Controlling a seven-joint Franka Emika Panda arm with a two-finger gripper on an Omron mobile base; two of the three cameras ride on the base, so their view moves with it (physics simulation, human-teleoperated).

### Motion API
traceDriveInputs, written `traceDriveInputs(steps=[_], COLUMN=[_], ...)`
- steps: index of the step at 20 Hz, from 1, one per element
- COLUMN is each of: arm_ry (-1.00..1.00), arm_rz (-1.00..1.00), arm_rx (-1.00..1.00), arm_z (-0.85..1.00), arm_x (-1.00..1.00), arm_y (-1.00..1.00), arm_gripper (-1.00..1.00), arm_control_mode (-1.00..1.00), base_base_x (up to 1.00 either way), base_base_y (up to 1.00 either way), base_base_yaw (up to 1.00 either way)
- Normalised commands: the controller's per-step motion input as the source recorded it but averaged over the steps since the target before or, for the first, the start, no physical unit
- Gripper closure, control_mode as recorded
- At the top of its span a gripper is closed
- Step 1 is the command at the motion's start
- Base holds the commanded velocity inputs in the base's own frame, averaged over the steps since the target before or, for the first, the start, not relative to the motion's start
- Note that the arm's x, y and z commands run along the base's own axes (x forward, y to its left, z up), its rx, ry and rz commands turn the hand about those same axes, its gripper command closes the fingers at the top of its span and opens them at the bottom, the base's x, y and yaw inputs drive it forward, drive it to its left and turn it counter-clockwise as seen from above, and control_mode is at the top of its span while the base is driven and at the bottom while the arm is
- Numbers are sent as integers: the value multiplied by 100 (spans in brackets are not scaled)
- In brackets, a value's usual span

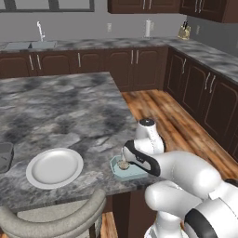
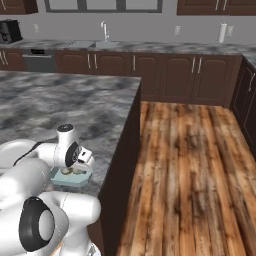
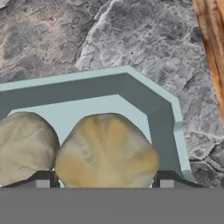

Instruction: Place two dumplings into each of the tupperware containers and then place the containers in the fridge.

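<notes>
The pale blue-teal tupperware container (image 1: 130, 173) (image 2: 79, 180) (image 3: 144, 83) sits near the island counter's front right corner. Two tan dumplings lie inside it, side by side. My gripper (image 1: 124, 161) (image 2: 75, 168) (image 3: 104, 183) points down into the tray. Its fingertips (image 3: 42, 182) stand on either side of the right dumpling (image 3: 107, 151), which fills the gap between them. The other dumpling (image 3: 24, 146) is just to its left. The dark grey tupperware container (image 1: 3, 157) shows at the left edge of the counter. The fridge is out of view.
A round white plate (image 1: 55, 167) (image 2: 12, 150) lies left of the teal tray. A grey chair back (image 1: 51, 219) curves below the counter's front edge. The counter's right edge drops to wood floor (image 2: 185, 165). Cabinets and a sink (image 1: 30, 45) line the far wall.
</notes>
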Motion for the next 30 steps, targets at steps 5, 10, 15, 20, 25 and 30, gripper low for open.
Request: traceDriveInputs(steps=[5, 10, 15, 20, 25, 30], arm_ry=[0, -2, -3, 0, 2, 8], arm_rz=[0, 0, -2, -3, -1, 0], arm_rx=[0, 0, 0, 2, 1, 0], arm_z=[4, 21, 39, -6, -24, -31], arm_x=[-14, -1, -35, -5, 5, 2], arm_y=[0, 0, -40, -55, -6, 0], arm_gripper=[-100, -100, -100, -100, -100, -100], arm_control_mode=[-100, -100, -100, -100, -100, -100], base_base_x=[0, 0, 0, 0, 0, 0], base_base_y=[0, 0, 0, 0, 0, 0], base_base_yaw=[0, 0, 0, 0, 0, 0])
